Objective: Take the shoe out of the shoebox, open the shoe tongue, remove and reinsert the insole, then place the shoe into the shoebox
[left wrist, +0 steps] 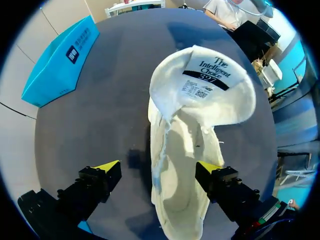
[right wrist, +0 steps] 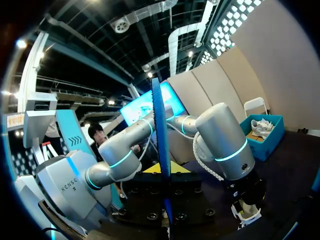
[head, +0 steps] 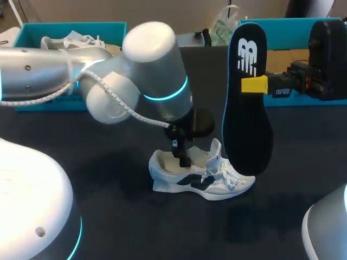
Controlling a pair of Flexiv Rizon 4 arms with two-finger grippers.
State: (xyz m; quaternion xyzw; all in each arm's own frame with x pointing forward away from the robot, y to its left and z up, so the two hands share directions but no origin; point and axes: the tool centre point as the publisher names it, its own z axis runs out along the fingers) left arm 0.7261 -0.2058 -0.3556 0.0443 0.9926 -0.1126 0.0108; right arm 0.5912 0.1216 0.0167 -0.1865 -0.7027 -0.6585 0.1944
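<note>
— Head view?
— White shoe (head: 203, 179) standing on its sole, mid-worktop (head: 108, 216). Left tool (head: 182, 154) down at the shoe's opening. Right tool (head: 253, 85) pinching the black insole (head: 246, 124) and holding it on end, lower end showing just beside the laces. Teal shoebox (head: 32, 32) along the back left edge, second box (head: 293, 27) at the back right.

— Left wrist view?
— Looking straight down into the shoe (left wrist: 175, 200). Tongue (left wrist: 205, 85) lifted open, label side showing. Left tool (left wrist: 159, 167) spread wide across the collar. One finger (left wrist: 106, 167) clear of the shoe, the other (left wrist: 210, 167) close against its wall, perhaps touching, though hard to tell.

— Right wrist view?
— Insole (right wrist: 160, 130) seen edge-on, clamped between the yellow tips of the right tool (right wrist: 164, 172). Ahead of it the left arm (right wrist: 220, 145), with the shoe (right wrist: 247, 212) under it on the worktop.
</note>
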